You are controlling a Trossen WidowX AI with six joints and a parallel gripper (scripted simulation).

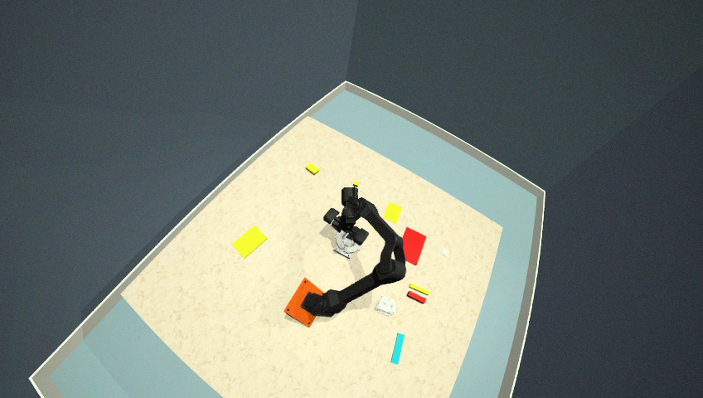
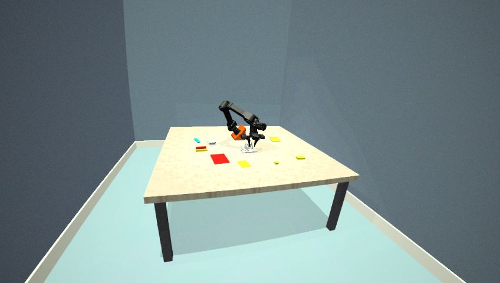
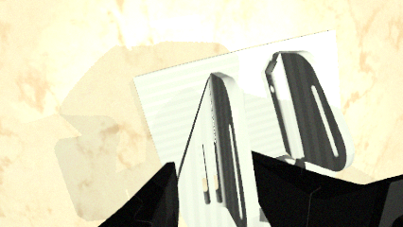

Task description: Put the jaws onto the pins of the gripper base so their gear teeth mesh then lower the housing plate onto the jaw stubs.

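The gripper [image 1: 346, 230] [image 2: 252, 144] [image 3: 210, 165] has its jaws clenched on one white part [image 3: 230, 142], above the white base [image 1: 341, 253] [image 2: 249, 151] [image 3: 182, 96]. Another white part [image 3: 314, 111] stands beside it, on the base.

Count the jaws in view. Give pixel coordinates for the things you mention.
2: the held jaw [image 3: 225, 151], in the end effector [image 1: 348, 234] [image 2: 252, 144] [image 3: 210, 165]; the second jaw [image 3: 314, 113], standing on the gripper base [image 1: 341, 252] [image 2: 249, 151] [image 3: 184, 87]. The arm could hide others.

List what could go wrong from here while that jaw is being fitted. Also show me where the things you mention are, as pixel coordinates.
The held jaw [image 3: 230, 156] may miss its pin: its lower end leaves the wrist view, so alignment is unconfirmed.
The other jaw [image 3: 309, 109] stands close beside it and could get knocked or mesh badly.
The gripper [image 1: 348, 232] [image 2: 252, 144] [image 3: 210, 165] reaches low over the gripper base [image 1: 353, 250] [image 2: 249, 151] [image 3: 163, 104] and might push it askew.
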